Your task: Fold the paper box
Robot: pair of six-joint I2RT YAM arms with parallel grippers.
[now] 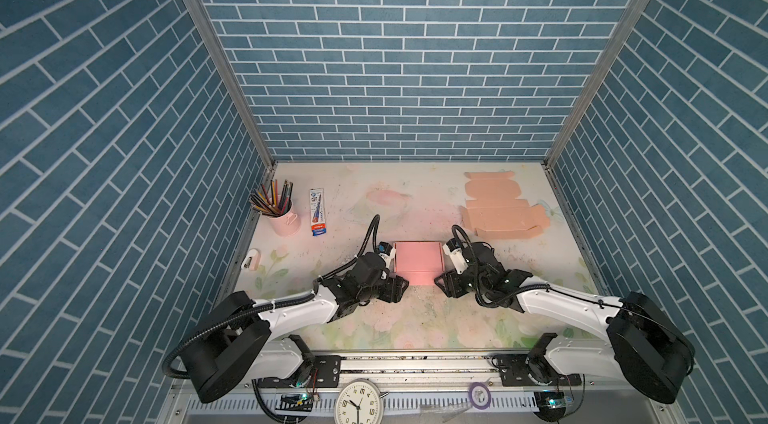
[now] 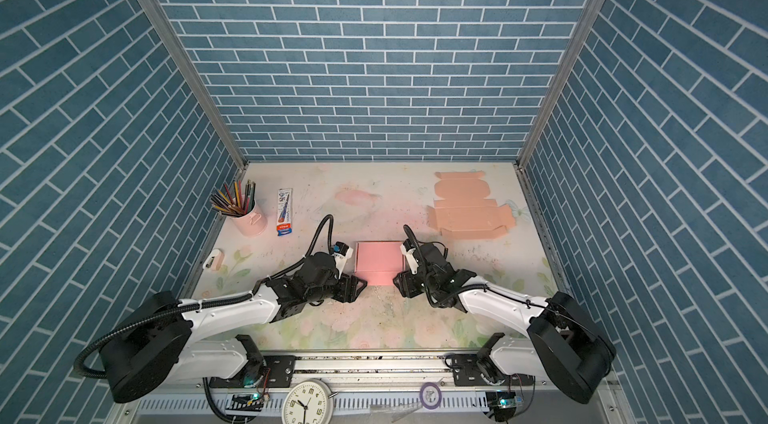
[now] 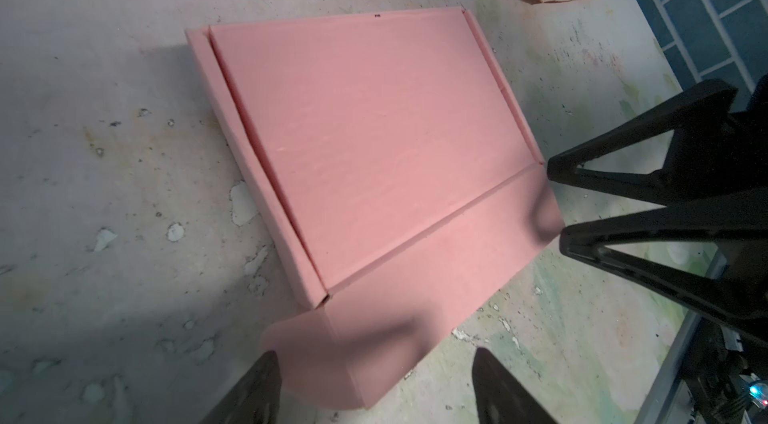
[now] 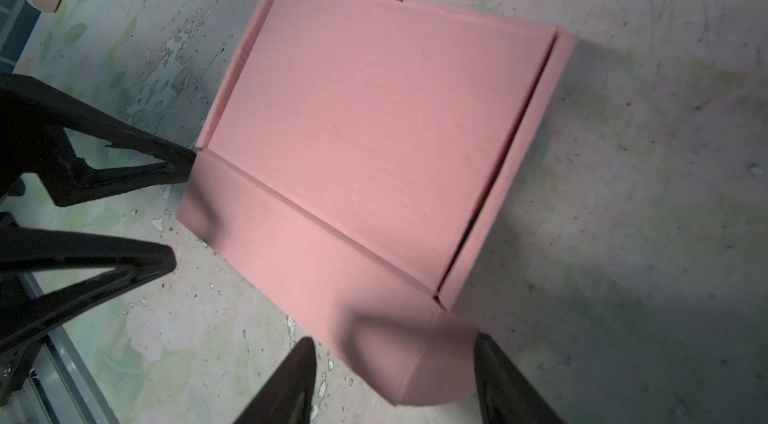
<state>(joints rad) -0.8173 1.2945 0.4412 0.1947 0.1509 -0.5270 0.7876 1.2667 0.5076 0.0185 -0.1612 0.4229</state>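
Note:
The pink paper box (image 1: 417,258) (image 2: 380,256) lies at the middle of the table. Its lid panel (image 3: 374,130) (image 4: 374,118) is down flat and its front flap (image 3: 449,259) (image 4: 291,243) sticks out above the table toward the arms. My left gripper (image 1: 405,282) (image 2: 363,284) (image 3: 376,359) stands open at the flap's left end, its fingers on either side of the rounded corner tab (image 3: 316,355). My right gripper (image 1: 438,279) (image 2: 395,278) (image 4: 394,339) is open at the flap's right end, straddling that end's tab (image 4: 432,368), with one fingertip (image 4: 482,343) right at the tab's edge.
Flat peach cardboard blanks (image 1: 498,209) (image 2: 469,205) lie at the back right. At the back left stand a pink cup of pencils (image 1: 282,214) and a pen package (image 1: 318,212). A small white and pink item (image 1: 251,264) sits near the left edge. A clock (image 1: 357,401) lies on the front rail.

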